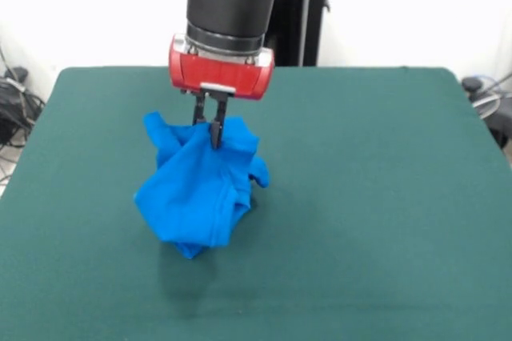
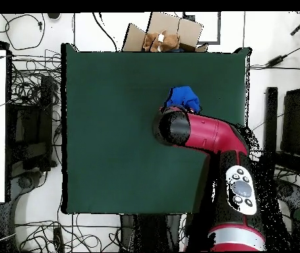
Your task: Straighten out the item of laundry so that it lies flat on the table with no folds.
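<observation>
The gripper (image 1: 213, 131) has its fingers clamped on the top of the blue T-shirt (image 1: 200, 189), bunched and dangling over the green worktop (image 1: 384, 197), so a slip or early release likely drops it crumpled.

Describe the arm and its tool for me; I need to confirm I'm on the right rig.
One arm, glossy red with black cylindrical joint sections. The wrist ends in a black ribbed collar above a boxy red housing with silver screws and a small pale plate. The tool below it has two thin, dark, straight fingers. From overhead, a white oval panel with dark buttons sits on the black section near the base.
</observation>
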`<state>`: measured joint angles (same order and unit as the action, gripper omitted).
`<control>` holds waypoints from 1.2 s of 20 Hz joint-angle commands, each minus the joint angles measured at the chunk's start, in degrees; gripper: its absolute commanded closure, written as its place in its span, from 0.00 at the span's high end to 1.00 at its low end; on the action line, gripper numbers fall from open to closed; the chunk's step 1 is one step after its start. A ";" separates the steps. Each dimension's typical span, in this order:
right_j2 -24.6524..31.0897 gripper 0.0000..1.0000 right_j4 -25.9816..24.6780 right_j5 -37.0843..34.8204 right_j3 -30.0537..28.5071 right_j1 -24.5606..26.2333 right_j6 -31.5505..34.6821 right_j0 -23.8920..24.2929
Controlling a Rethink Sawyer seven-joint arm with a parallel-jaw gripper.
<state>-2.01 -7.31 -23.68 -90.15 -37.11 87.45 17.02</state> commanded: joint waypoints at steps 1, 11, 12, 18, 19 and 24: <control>4.60 0.00 0.00 -8.89 -1.99 -3.39 1.96 -0.30; 1.82 0.00 -6.60 -4.72 0.27 3.63 0.94 -1.68; 2.19 0.00 -6.76 -4.28 0.26 4.02 0.96 -1.54; 2.61 0.00 -7.08 -1.40 1.10 6.60 4.35 -2.91; 2.53 0.00 -6.83 -1.19 1.16 6.76 5.09 -3.30; -0.22 0.00 -4.71 2.98 2.22 8.73 11.84 -7.38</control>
<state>-2.87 -11.33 -24.73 -88.05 -32.37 87.45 13.69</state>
